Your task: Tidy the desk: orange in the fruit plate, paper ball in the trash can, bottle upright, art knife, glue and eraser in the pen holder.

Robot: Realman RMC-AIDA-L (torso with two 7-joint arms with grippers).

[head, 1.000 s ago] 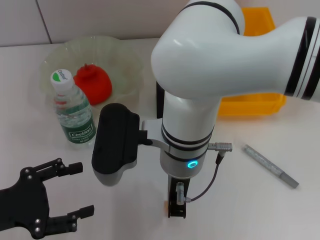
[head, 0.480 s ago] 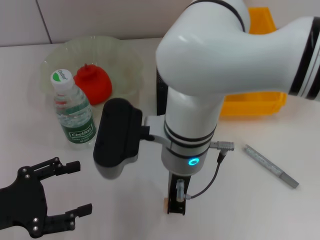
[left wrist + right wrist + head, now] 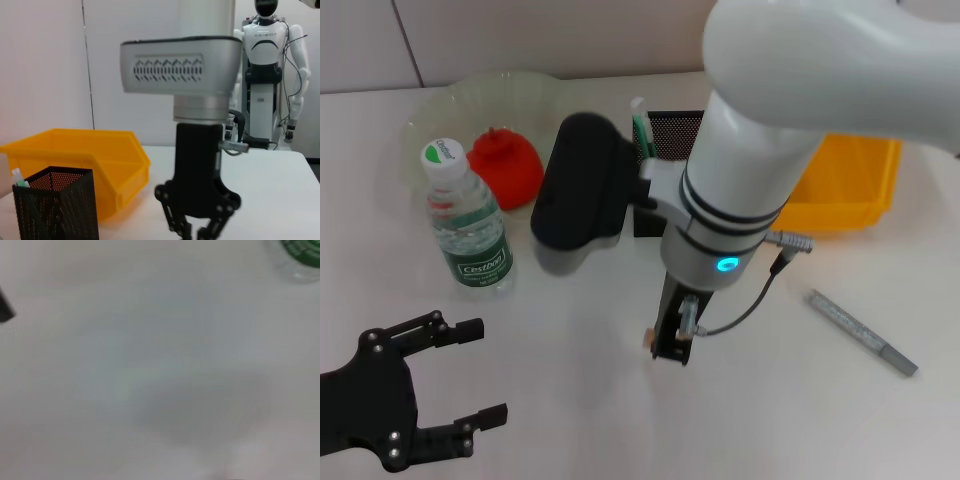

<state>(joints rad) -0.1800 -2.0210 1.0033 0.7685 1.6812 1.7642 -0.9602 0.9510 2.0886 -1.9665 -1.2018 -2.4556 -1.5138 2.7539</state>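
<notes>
One tan eraser point(image 3: 648, 340) pinched in right tool point(image 3: 665, 350), now lifted off surface point(image 3: 800, 400) and swung toward pen holder point(image 3: 672, 135). Drop-in next. Left tool point(image 3: 470, 375) open, idle.

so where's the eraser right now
In the head view the eraser is pinched in the right gripper, lifted over the table's middle, nearer than the pen holder.
</notes>
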